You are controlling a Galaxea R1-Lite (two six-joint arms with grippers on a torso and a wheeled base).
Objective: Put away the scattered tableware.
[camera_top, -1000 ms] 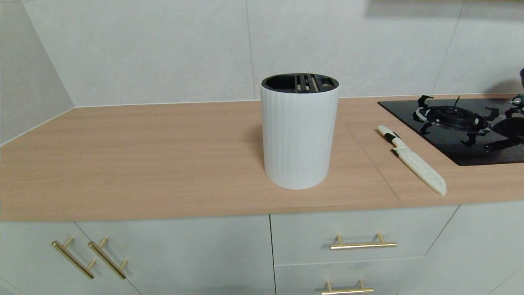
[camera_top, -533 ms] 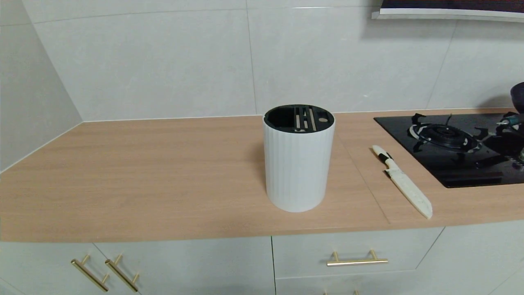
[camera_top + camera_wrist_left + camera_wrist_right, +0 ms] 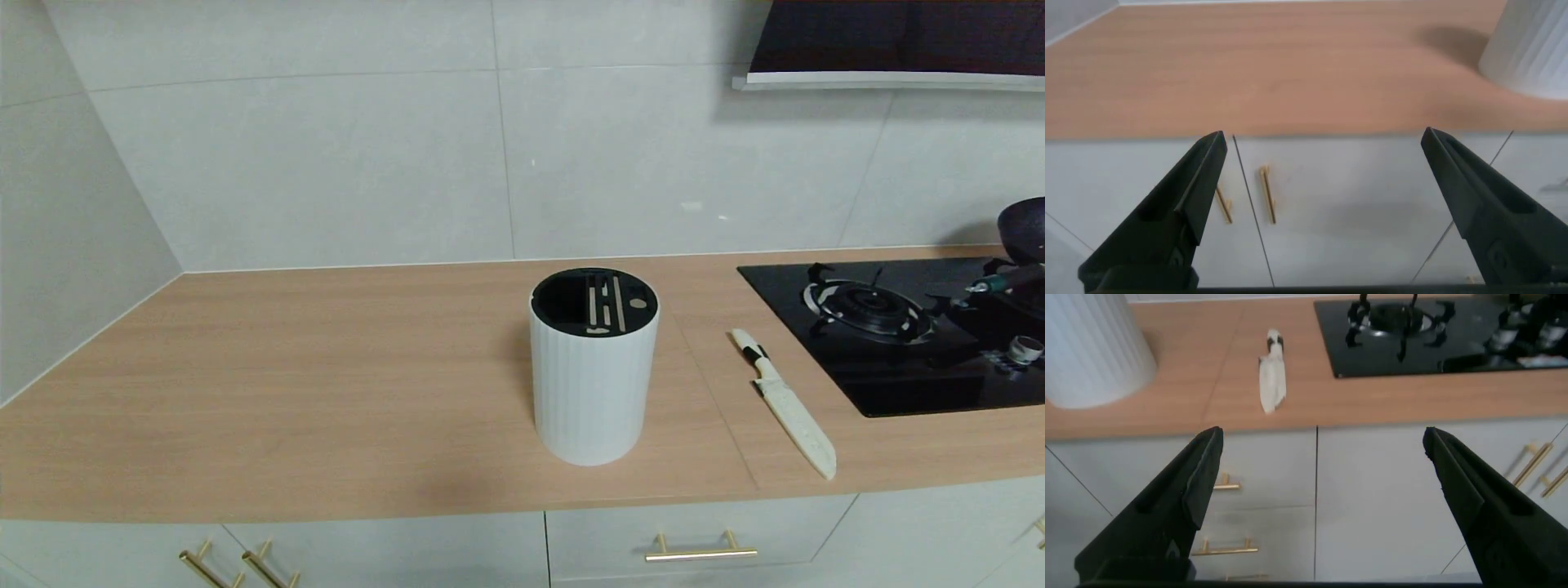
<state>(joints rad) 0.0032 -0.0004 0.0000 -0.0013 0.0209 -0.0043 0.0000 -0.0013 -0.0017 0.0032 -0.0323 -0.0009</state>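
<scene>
— Up tilts the head camera since a second ago: more of the wall point(image 3: 326, 163) and the range hood point(image 3: 890, 45) swing into shot, and the whole counter sits lower in the picture. Nothing on it has shifted against its neighbours, mind you.

— So where's our knife?

— The knife point(image 3: 782, 402) lies flat on the wooden counter point(image 3: 326, 392), between the white ribbed holder point(image 3: 593, 392) and the black gas hob point(image 3: 898, 351), touching neither. Its black-banded handle points toward the wall, its pale blade toward the counter's front edge.

— And the holder?

— Upright, mid-counter, black slotted top facing up.

— Talk me through the claws.

— The left gripper point(image 3: 1320, 140) hangs with its jaws spread wide, gripping nothing, out in front of the cabinet doors point(image 3: 1290, 229) below the counter's edge. The right gripper point(image 3: 1321, 437) is the same story (wide apart, nothing held), hovering before the drawers point(image 3: 1266, 506), with the knife on the counter beyond it.
</scene>
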